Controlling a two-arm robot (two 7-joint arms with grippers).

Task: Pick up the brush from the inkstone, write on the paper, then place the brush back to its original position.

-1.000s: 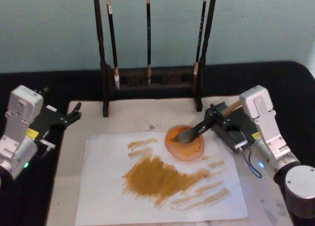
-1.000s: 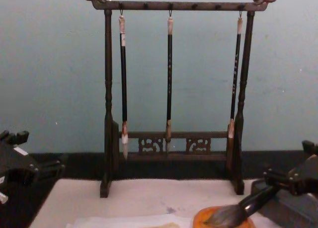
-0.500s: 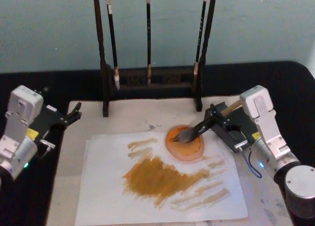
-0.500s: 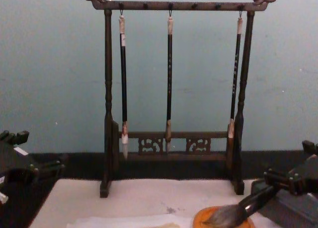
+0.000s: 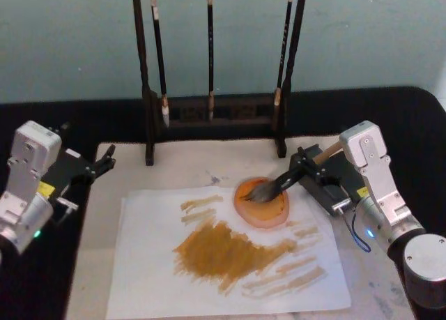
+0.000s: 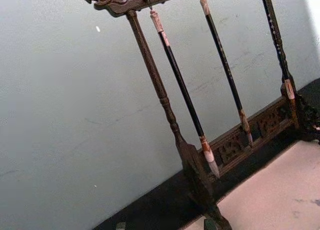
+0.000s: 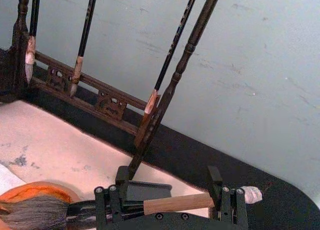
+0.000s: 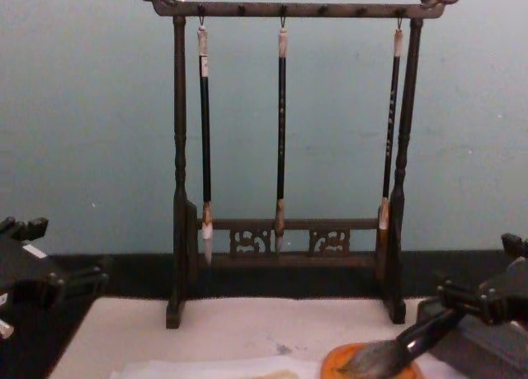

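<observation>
Writing looks done: paper (image 5: 153,264) covered in ochre strokes. We've got right gripper (image 5: 304,168) fingers wide open around brush (image 5: 282,183), tuft over inkstone (image 5: 263,203). Left: move right gripper away. Left gripper (image 5: 100,163) idle off counter's edge, fingers spread.

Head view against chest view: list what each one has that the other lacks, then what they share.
Head view alone: the ochre strokes across the paper and the brush's pale handle running back through the right gripper. Chest view alone: the rack's carved top bar with the hooks the three thin brushes hang from. Shared: the brush tuft resting on the orange dish, and the left gripper idle at the mat's left edge.
</observation>
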